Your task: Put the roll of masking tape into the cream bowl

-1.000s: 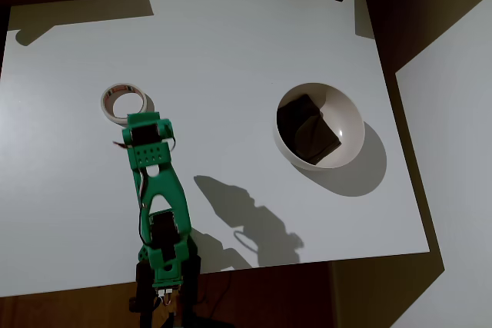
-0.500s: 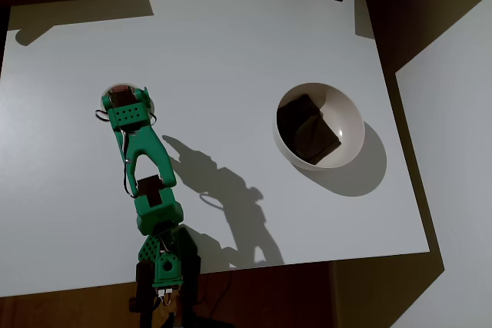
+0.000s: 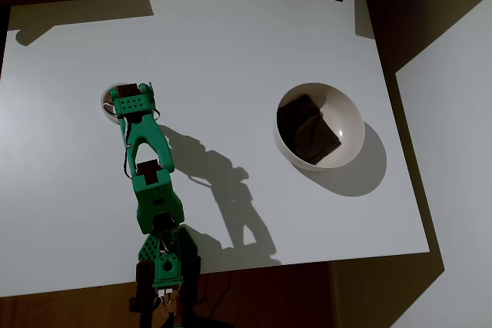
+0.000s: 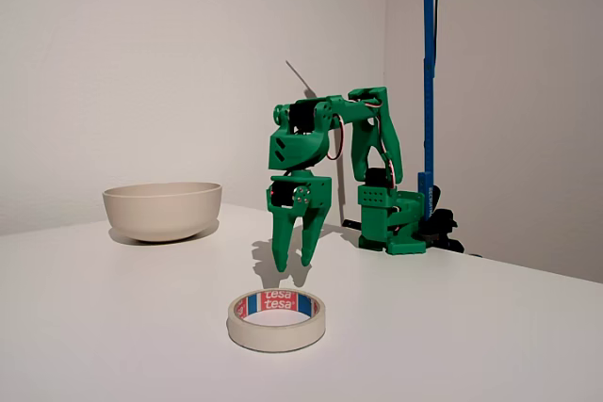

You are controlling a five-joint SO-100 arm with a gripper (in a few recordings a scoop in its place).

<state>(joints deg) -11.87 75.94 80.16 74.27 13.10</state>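
The green arm's pincer [image 4: 294,265] points straight down at the white bench [image 4: 471,327], its two fingers spread apart in a narrow V with nothing between them, the tips hanging clear of the surface. In the fixed view the roll of masking tape [image 4: 277,318] lies flat on the bench just below and in front of the pincer, nearer the camera, its hole facing up and the red and blue print on its inner core visible; pincer and roll are apart, not touching. From overhead the wrist covers most of the roll [image 3: 108,102], so only a sliver of its off-white rim peeks out at the left edge of the pincer [image 3: 129,100]. The cream bowl [image 3: 350,117] sits well apart from the pincer, off to its right in the overhead view and to its left in the fixed view [image 4: 162,210]. A dark brown blocky thing [image 3: 307,130] rests inside the bowl.
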